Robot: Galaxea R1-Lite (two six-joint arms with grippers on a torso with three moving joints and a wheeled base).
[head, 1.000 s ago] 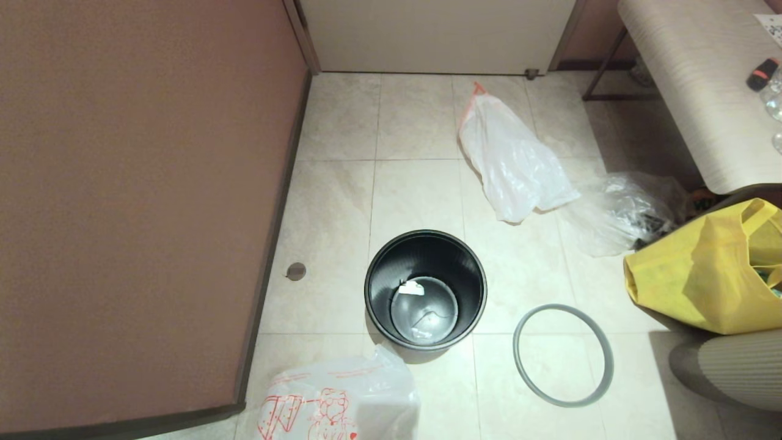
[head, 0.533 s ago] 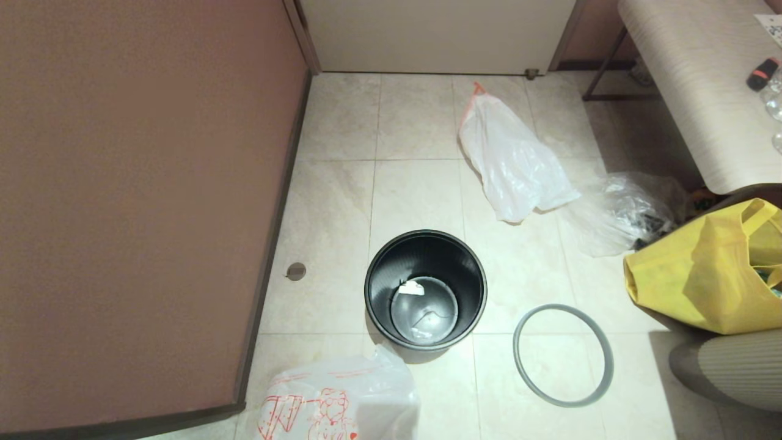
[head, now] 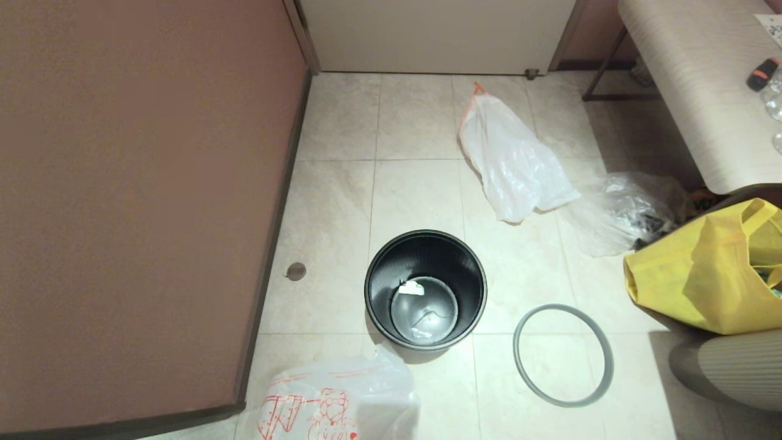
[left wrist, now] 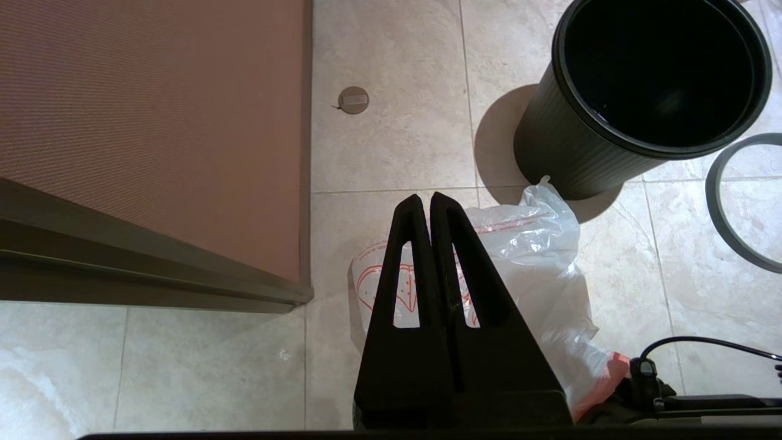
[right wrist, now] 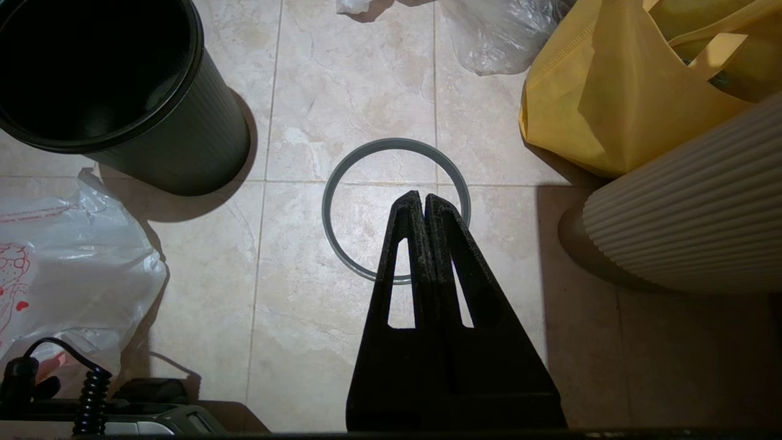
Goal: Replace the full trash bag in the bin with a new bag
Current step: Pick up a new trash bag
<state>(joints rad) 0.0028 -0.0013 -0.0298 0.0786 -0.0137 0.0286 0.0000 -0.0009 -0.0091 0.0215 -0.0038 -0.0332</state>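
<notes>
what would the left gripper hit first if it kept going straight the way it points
Probably the new bag: the shut left gripper hangs over it, pointing down at the floor near the bin. Height above the bag is unclear.

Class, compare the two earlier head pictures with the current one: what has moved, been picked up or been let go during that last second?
Nothing has visibly changed. The full trash bag, the bin, its grey hoop and the new bag all lie where they were. No hand shows in the head view; in the wrist views both the left hand and the right hand are shut and empty.

Head view: high, facing down on tiled floor (head: 415,195). Wrist views: lower, nearer, facing down past closed fingers. Shared by all three: bin (head: 426,288) (left wrist: 641,98) (right wrist: 122,91), grey hoop (head: 562,354) (left wrist: 733,208) (right wrist: 342,183).
</notes>
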